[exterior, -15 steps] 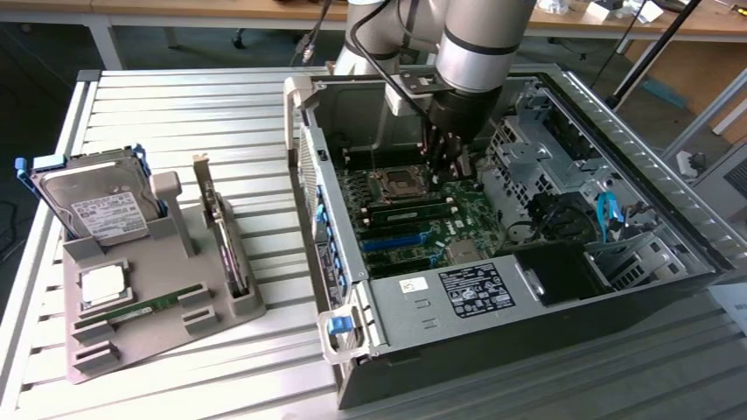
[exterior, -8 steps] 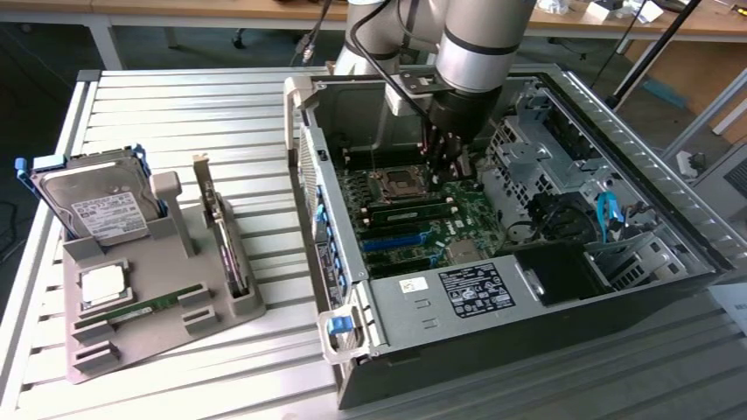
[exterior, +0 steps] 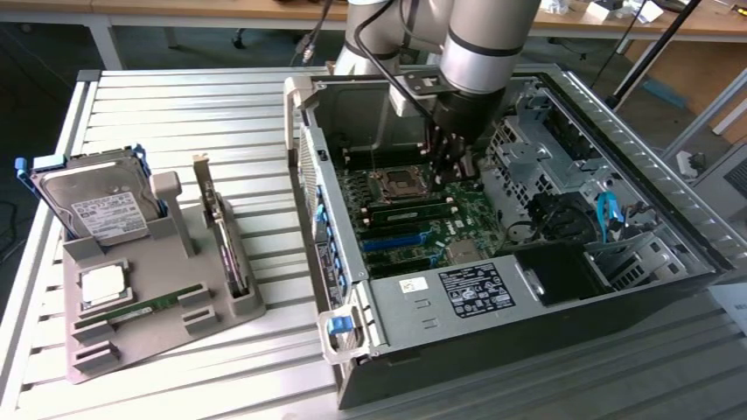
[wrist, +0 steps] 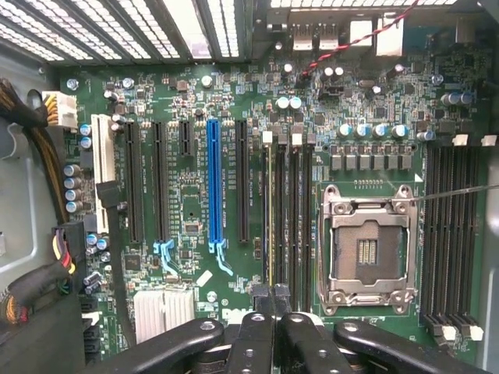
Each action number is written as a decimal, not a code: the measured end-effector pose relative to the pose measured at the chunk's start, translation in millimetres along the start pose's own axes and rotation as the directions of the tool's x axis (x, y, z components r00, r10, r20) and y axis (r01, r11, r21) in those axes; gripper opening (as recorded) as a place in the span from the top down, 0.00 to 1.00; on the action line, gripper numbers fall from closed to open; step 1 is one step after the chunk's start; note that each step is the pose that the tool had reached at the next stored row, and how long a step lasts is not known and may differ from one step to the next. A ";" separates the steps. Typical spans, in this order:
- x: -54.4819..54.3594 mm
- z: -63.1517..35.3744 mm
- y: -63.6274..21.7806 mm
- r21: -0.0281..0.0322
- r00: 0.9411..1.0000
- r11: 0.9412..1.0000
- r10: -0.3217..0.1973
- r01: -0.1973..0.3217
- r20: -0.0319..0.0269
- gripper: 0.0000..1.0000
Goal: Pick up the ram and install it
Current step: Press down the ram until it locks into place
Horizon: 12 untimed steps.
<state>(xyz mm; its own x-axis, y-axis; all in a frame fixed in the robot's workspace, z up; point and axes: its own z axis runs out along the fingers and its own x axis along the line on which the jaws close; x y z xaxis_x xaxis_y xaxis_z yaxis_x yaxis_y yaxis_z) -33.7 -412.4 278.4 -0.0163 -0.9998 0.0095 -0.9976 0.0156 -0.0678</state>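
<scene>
Inside the computer case point(exterior: 513, 289), the gripper point(wrist: 272, 305) is closed on nothing over the memory slots point(wrist: 292, 210) beside the empty processor socket point(wrist: 366, 249).

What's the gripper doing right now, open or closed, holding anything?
Gripper: closed on nothing, over the motherboard's memory slots.

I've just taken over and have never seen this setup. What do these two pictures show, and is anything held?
A robot arm reaches into an open computer case. The exterior view comes from a camera off the arm; the wrist view looks from the arm onto the motherboard. The end effector is shut over the memory slots; it pinches nothing. Beside the case, a grey holder carries a hard drive, a processor chip, a ram stick and an expansion card.
</scene>
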 end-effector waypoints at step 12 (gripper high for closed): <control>-0.6 5.5 -31.3 -0.006 1.000 1.000 0.000 0.000 0.000 0.89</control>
<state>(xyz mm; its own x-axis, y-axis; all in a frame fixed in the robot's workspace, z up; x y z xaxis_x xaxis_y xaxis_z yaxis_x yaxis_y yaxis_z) -2.1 -412.4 275.0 -0.0163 -0.9998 0.0098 -0.9979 0.0156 -0.0623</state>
